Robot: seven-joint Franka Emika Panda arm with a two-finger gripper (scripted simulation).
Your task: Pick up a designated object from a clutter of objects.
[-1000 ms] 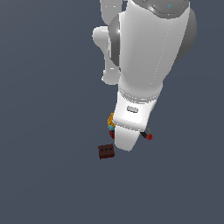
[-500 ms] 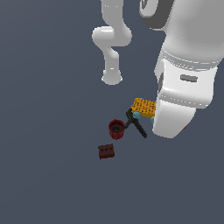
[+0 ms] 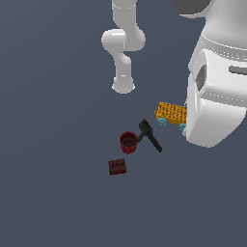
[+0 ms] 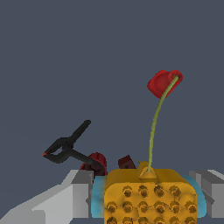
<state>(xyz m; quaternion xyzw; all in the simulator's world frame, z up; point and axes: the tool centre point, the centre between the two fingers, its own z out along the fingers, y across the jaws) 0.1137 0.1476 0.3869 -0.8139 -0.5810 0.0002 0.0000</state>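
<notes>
The designated object (image 3: 170, 113) is an orange-yellow studded block with light-blue wheels. In the exterior view it sits against the arm's big white link (image 3: 214, 96), which hides my gripper. The wrist view shows the block (image 4: 148, 197) between my two grey fingers (image 4: 81, 192), with its blue wheels against them. My gripper (image 4: 144, 179) is shut on it. A yellow-green stalk ending in a red knob (image 4: 164, 83) rises from the block. The rest of the clutter lies apart: a red cup (image 3: 128, 142), a black tool (image 3: 150, 135) and a dark red brick (image 3: 117, 166).
The arm's white base column (image 3: 123, 53) stands at the back of the exterior view. The floor is plain dark grey. In the wrist view the black tool (image 4: 65, 146), red cup (image 4: 94, 162) and brick (image 4: 127, 162) show beyond the block.
The arm has swung toward the exterior view's right, uncovering the cup and tool. The orange block has shifted right and slightly up with it. The other items have stayed put.
</notes>
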